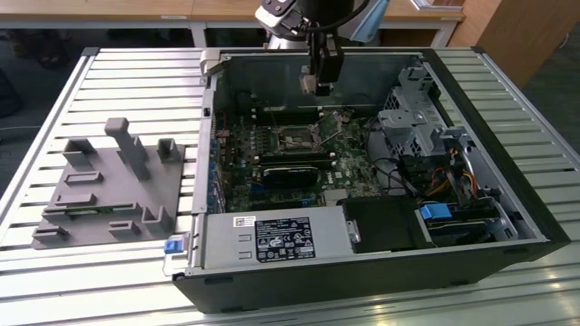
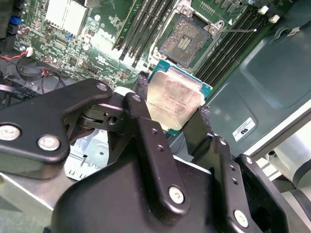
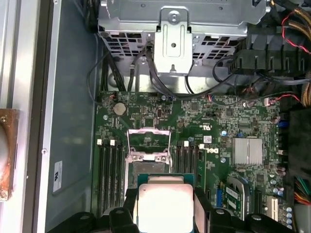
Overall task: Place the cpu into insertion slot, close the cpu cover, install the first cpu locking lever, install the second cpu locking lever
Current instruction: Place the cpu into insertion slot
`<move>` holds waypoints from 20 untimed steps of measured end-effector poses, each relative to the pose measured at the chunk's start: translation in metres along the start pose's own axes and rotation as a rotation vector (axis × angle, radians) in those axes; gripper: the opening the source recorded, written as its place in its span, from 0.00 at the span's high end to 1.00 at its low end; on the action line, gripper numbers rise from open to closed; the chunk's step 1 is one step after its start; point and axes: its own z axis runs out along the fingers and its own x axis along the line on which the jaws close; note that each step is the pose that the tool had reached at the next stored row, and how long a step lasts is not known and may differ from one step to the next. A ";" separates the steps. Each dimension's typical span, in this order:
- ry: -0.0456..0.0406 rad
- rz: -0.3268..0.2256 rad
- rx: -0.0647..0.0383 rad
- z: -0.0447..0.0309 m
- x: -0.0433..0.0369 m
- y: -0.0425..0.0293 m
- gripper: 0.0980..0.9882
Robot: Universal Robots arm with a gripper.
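One small flat square silvery-topped cpu (image 2: 177, 94), clamped edgewise in the black two-fingered hand (image 2: 172, 101), held above the square silvery-framed insertion slot (image 2: 187, 41), not touching. Step: first, placement. Requirement, by judgement: square alignment, then gentle lowering.

Exterior view high above case (image 1: 363, 282); both wrist views close, apparently sharing motherboard (image 3: 209, 121) (image 2: 63, 53).

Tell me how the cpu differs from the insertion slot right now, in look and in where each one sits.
The cpu has a pale silvery metal top; the insertion slot has a dark centre. The cpu is held off the motherboard in the gripper; the insertion slot sits on that board, empty. Both are square.
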 end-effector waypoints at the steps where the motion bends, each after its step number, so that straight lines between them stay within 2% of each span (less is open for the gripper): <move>1: -0.0001 0.000 0.000 0.0014 0.0003 -0.0001 0.50; 20: -0.0001 0.000 0.000 0.0196 0.0043 -0.0013 0.50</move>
